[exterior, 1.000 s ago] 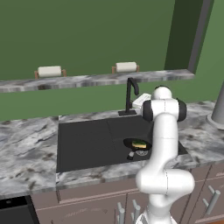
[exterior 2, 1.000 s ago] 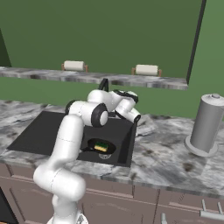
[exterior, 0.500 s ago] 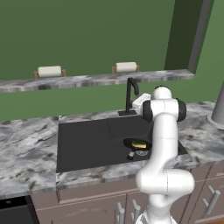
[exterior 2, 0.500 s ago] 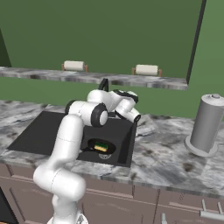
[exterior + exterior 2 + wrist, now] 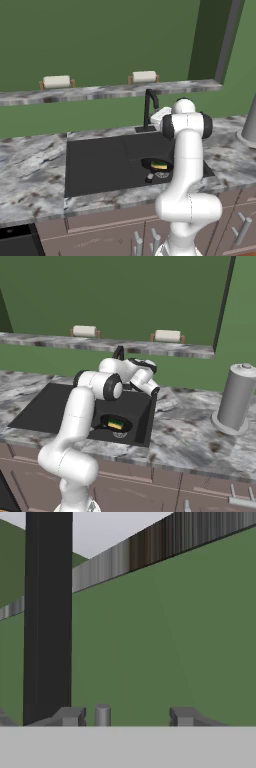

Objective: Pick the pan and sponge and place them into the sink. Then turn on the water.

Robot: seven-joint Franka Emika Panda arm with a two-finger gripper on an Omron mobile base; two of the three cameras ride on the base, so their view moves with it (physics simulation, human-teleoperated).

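Note:
The black pan [image 5: 150,164] [image 5: 107,421] lies in the right part of the black sink [image 5: 105,157] [image 5: 55,403], over the drain. On it rests the yellow and green sponge [image 5: 159,165] [image 5: 116,423]. My arm reaches over the basin, and its white hand [image 5: 159,115] sits just right of the tall black faucet [image 5: 148,107] [image 5: 119,352]. In the hand view the gripper [image 5: 127,717] is open. The faucet's dark neck [image 5: 47,622] stands at its left, and a small grey peg [image 5: 102,714] rises close to the left fingertip. No water is in view.
Two padded white seat backs show behind the marbled ledge below the green wall. A tall grey canister [image 5: 235,398] stands on the counter to the right of the sink. Cabinet drawers run below the counter's front edge.

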